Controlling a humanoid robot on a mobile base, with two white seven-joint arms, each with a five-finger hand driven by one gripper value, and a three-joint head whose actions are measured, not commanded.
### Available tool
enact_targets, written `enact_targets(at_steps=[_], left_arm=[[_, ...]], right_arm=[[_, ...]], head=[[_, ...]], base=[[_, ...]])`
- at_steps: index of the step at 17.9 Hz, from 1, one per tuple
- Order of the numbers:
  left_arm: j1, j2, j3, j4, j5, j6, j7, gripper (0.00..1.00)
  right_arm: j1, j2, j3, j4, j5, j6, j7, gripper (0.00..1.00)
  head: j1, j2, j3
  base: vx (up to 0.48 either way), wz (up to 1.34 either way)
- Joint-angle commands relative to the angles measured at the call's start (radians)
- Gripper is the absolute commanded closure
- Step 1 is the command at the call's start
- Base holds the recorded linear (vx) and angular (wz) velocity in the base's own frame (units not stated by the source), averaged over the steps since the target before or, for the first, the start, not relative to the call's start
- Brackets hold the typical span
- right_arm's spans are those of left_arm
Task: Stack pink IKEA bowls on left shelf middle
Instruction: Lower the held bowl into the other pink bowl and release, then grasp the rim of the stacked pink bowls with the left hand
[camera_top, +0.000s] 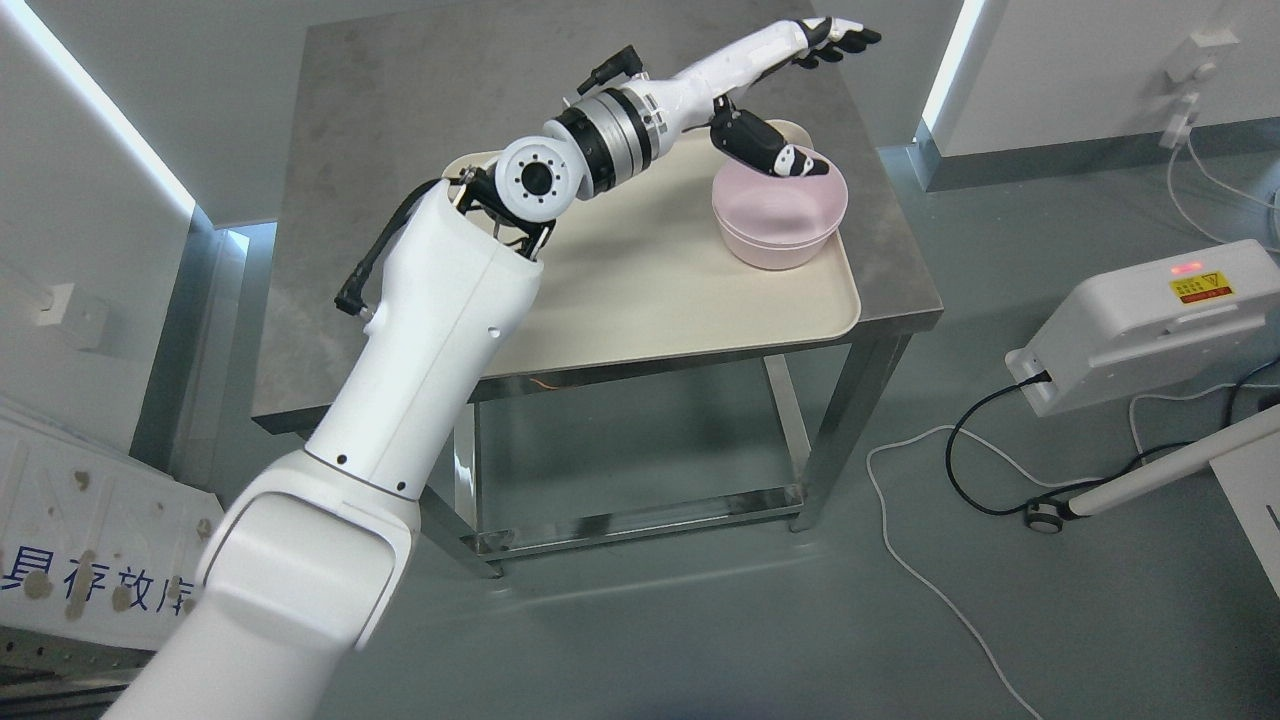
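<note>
A pink bowl (780, 215) stands at the far right end of a beige tray (640, 290) on a steel table (400, 120). A second rim line low on its side suggests two bowls nested together. My left arm reaches in from the lower left, across the tray. The left hand (825, 100) hovers over the bowl's far rim, open. Its fingers (845, 38) stretch out past the bowl above the table's back corner, and the dark thumb (765, 148) points down at the rim. Nothing is grasped. No shelf is in view.
The table's right edge lies just beyond the bowl. On the floor to the right are a white box (1150, 330) with a red light and a warning label, loose cables (930, 590) and a white pole (1170, 465). A printed board (80, 560) leans at the lower left.
</note>
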Motion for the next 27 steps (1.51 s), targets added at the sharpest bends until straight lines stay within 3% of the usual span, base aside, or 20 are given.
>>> enact_targets(at_steps=[1,4,9,15,21,27], left_arm=[[0.167,0.016,0.079,-0.304,0.033,-0.004,-0.084,0.13],[0.205,0.016,0.08,-0.301,-0.193,-0.004,-0.084,0.14],[0.213,0.016,0.103,-0.275,-0.393,0.007,-0.083,0.19],[0.193,0.016,0.102,-0.232,-0.433,0.007,-0.083,0.31],[0.182,0.016,0.093,-0.19,-0.519,-0.004,-0.084,0.32],[0.182,0.016,0.091,-0.166,-0.548,-0.033,-0.084,0.43]], right_arm=[[0.0,-0.017,0.0,0.0,0.0,0.0,0.0,0.0],[0.0,-0.017,0.0,0.0,0.0,0.0,0.0,0.0],[0.0,-0.017,0.0,0.0,0.0,0.0,0.0,0.0],[0.0,-0.017,0.0,0.0,0.0,0.0,0.0,0.0],[0.0,-0.017,0.0,0.0,0.0,0.0,0.0,0.0],[0.0,-0.017,0.0,0.0,0.0,0.0,0.0,0.0]], head=[[0.0,0.0,0.0],[0.0,0.0,0.0],[0.0,0.0,0.0],[0.0,0.0,0.0],[0.0,0.0,0.0],[0.0,0.0,0.0]], base=[[0.0,0.0],[0.0,0.0],[0.0,0.0],[0.0,0.0],[0.0,0.0],[-0.008,0.02]])
